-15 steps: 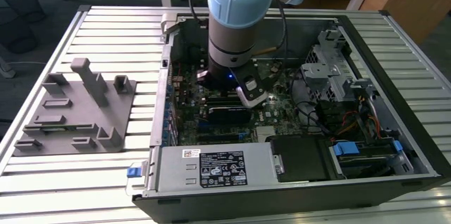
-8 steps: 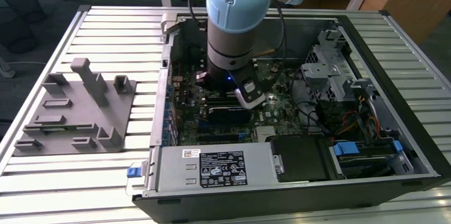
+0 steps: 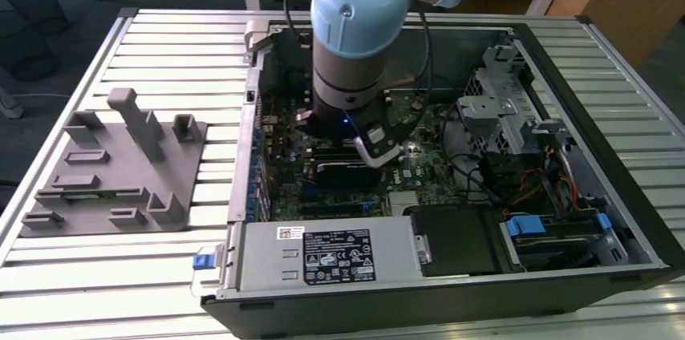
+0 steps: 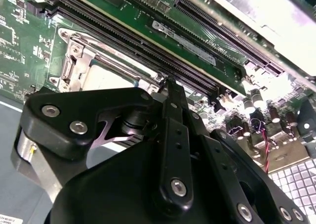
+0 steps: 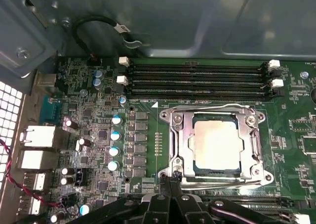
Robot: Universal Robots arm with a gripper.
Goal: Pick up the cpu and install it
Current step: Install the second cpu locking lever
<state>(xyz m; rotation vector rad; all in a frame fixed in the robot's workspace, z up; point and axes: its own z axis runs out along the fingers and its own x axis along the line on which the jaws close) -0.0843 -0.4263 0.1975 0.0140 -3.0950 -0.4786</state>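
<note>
The cpu (image 5: 217, 144) lies flat in its socket on the green motherboard, pale metal top up, with the metal socket frame (image 5: 174, 135) around it. It also shows as a pale patch (image 4: 106, 78) in the second wrist view. My gripper (image 5: 172, 176) hangs low inside the open computer case (image 3: 599, 59), its black fingers (image 4: 168, 115) pressed together with nothing between them. The tips sit at the edge of the socket frame, beside the cpu and not over it. In the exterior view the gripper (image 3: 377, 154) stands over the middle of the board.
Long black memory slots (image 5: 197, 78) run beside the socket. A drive cage (image 3: 503, 115) and cables fill the case on the exterior view's right; a power supply (image 3: 321, 256) sits at its near wall. A grey fixture (image 3: 118, 167) stands on the slatted table.
</note>
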